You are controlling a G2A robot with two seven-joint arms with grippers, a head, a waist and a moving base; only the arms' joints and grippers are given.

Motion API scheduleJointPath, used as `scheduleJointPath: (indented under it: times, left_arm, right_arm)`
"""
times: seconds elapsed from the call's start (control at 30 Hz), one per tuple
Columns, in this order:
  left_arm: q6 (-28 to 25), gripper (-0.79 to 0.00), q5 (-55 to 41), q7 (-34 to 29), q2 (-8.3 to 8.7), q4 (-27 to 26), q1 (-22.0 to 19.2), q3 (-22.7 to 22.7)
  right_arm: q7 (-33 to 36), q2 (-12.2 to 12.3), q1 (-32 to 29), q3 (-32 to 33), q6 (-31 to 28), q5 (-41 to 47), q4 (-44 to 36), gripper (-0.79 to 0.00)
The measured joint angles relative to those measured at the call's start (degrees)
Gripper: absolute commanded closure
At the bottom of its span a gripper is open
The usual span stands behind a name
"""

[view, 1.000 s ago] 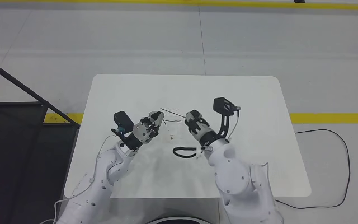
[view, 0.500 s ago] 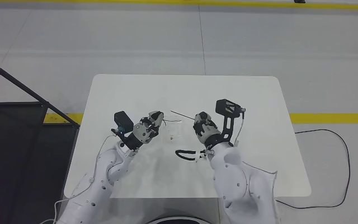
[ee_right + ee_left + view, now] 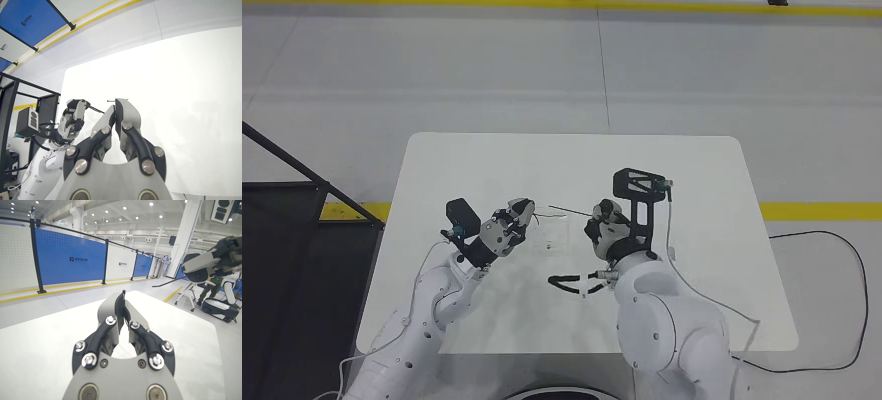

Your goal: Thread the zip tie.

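Note:
My right gripper (image 3: 600,213) is above the middle of the white table (image 3: 692,180). It is shut on a thin black zip tie strap (image 3: 570,210), whose free end points toward my left gripper (image 3: 520,212) and stops a short gap from it. The left wrist view has that strap (image 3: 168,282) sticking out of the right gripper (image 3: 217,262) at the far side. My left gripper (image 3: 122,298) is shut, with a small black zip tie head (image 3: 123,293) poking out above its fingertips. The right wrist view shows my right gripper (image 3: 115,103) closed and the left gripper (image 3: 79,107) beyond it.
A black curved cable (image 3: 567,283) hangs by the right forearm over the table's near half. A black frame (image 3: 282,160) stands off the table's left edge. The far and right parts of the tabletop are bare.
My right gripper has shifted to the right, away from the left gripper, and turned at the wrist. The strap's tip went with it. The left arm has kept still.

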Motion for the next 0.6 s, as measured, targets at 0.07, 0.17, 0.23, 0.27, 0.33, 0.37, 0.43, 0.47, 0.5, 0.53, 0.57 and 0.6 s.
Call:
scheduleJointPath:
  times: [0.07, 0.17, 0.23, 0.27, 0.33, 0.37, 0.43, 0.47, 0.5, 0.53, 0.57, 0.6]
  left_arm:
    - [0.0, 0.000, 0.0, 0.0, 0.00, 0.0, 0.0, 0.0]
    - [0.0, 0.000, 0.0, 0.0, 0.00, 0.0, 0.0, 0.0]
    - [0.0, 0.000, 0.0, 0.0, 0.00, 0.0, 0.0, 0.0]
    - [0.0, 0.000, 0.0, 0.0, 0.00, 0.0, 0.0, 0.0]
    - [0.0, 0.000, 0.0, 0.0, 0.00, 0.0, 0.0, 0.0]
    - [0.0, 0.000, 0.0, 0.0, 0.00, 0.0, 0.0, 0.0]
    - [0.0, 0.000, 0.0, 0.0, 0.00, 0.0, 0.0, 0.0]
    - [0.0, 0.000, 0.0, 0.0, 0.00, 0.0, 0.0, 0.0]
    - [0.0, 0.000, 0.0, 0.0, 0.00, 0.0, 0.0, 0.0]
    - [0.0, 0.000, 0.0, 0.0, 0.00, 0.0, 0.0, 0.0]
    - [0.0, 0.000, 0.0, 0.0, 0.00, 0.0, 0.0, 0.0]
    - [0.0, 0.000, 0.0, 0.0, 0.00, 0.0, 0.0, 0.0]
  right_arm:
    - [0.0, 0.0, 0.0, 0.0, 0.0, 0.0, 0.0, 0.000]
    - [-0.9, 0.0, -0.6, -0.2, -0.6, 0.4, 0.4, 0.000]
    - [-2.4, -0.2, -1.2, -0.4, -0.9, 0.9, 1.0, 0.000]
    - [-2.4, -0.4, -1.2, -0.4, -0.3, 1.6, 1.3, 0.000]
    - [-1.6, -0.7, -0.4, -0.1, 0.8, 3.0, 2.0, 0.000]
    - [-1.3, -0.9, 0.2, 0.3, 1.3, 3.9, 2.6, 0.000]
    - [-1.1, -1.3, 0.9, 1.0, 1.2, 5.6, 3.4, 0.000]
    - [-0.9, -1.5, 1.2, 1.4, 1.0, 6.5, 3.8, 0.000]
    - [-0.8, -1.7, 1.4, 1.7, 0.8, 7.1, 4.0, 0.000]
    - [-0.7, -1.8, 1.5, 2.0, 0.7, 7.5, 4.1, 0.000]
    - [-0.7, -2.0, 1.6, 2.3, 0.7, 7.8, 4.3, 0.000]
    - [-0.8, -2.2, 1.6, 2.4, 0.8, 8.1, 4.5, 0.000]
